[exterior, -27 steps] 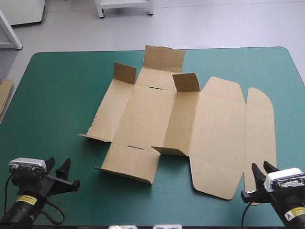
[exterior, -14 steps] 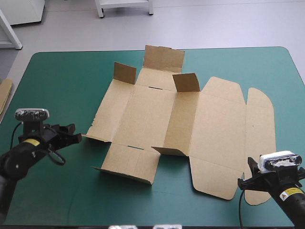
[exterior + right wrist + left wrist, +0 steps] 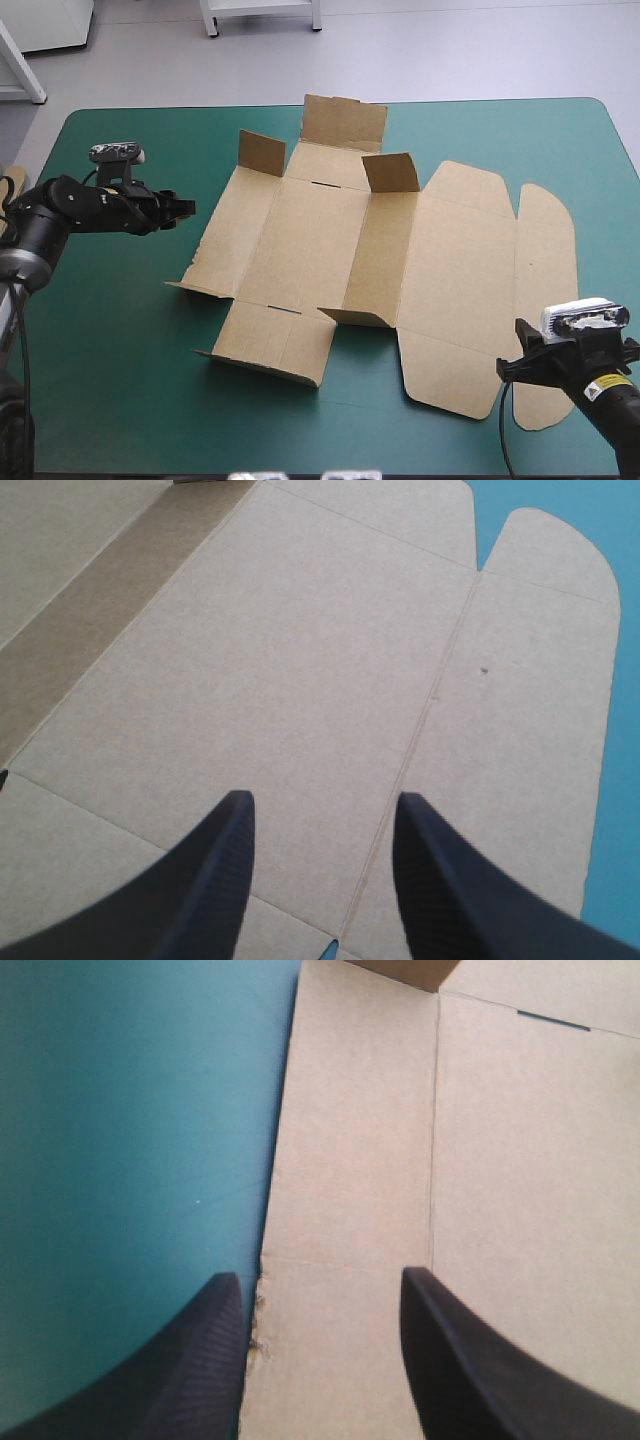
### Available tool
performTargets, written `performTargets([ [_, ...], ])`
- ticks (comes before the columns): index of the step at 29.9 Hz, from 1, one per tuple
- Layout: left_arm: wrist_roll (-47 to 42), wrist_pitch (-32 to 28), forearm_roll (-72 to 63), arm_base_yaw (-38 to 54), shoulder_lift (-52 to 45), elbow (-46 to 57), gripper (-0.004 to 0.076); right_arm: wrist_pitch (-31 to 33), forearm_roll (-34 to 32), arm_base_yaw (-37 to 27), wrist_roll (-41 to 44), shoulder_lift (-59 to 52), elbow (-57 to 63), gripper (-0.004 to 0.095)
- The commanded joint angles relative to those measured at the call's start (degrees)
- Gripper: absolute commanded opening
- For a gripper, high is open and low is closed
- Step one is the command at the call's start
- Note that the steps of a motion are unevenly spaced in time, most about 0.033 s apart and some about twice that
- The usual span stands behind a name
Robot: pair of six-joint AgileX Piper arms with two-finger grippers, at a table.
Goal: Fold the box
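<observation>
On the teal-green table cover (image 3: 110,330), the left gripper (image 3: 320,1278) holds its fingers apart over the nine o'clock edge of the box (image 3: 330,240). The right gripper (image 3: 320,800), also apart, is over its four o'clock panel. The box lies mid-table, mostly flat.

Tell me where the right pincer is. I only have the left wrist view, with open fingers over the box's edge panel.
Observer: The right pincer is at the near right corner of the box, pointing across the wide flat panel.
Operator: Open or shut?
Observer: Open. In its own wrist view the two fingers stand apart, with a fold line just ahead of them.
Operator: Are any walls up?
Observer: Three flaps stand raised along the far side. The big panels lie flat on the table.
</observation>
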Motion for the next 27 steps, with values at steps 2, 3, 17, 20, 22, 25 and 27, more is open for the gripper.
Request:
performTargets([
  [2, 7.2, 2.5, -12.3, 5.3, 3.2, -3.2, 0.0359, -3.2, 0.4, 0.1, 1.8, 0.7, -2.2, 0.0528],
  [3, 9.2, 3.9, -15.5, 7.3, 4.4, -3.2, 0.0359, -3.2, 0.4, 0.1, 1.8, 0.7, -2.2, 0.0529],
  [17, 19.9, 13.9, -30.1, 15.6, 15.3, -3.2, 0.0424, -2.5, 0.4, 0.1, 1.8, 0.7, -2.2, 0.0527],
  [20, 19.7, 10.2, -29.9, 13.2, 15.7, -3.2, 0.0424, -1.7, 0.2, 0.1, 1.6, 0.7, -2.2, 0.0527],
  [22, 19.7, 8.0, -29.9, 11.9, 16.5, -3.2, 0.0424, -1.2, 0.3, 0.1, 1.6, 0.7, -2.2, 0.0527],
  [25, 19.7, 7.8, -29.6, 11.0, 19.2, -3.2, 0.0424, -0.9, 0.3, 0.1, 1.6, 0.7, -2.2, 0.0527],
  [27, 19.3, 8.5, -30.0, 11.0, 20.9, -3.2, 0.0424, -0.8, 0.3, 0.1, 1.6, 0.7, -2.6, 0.0527],
])
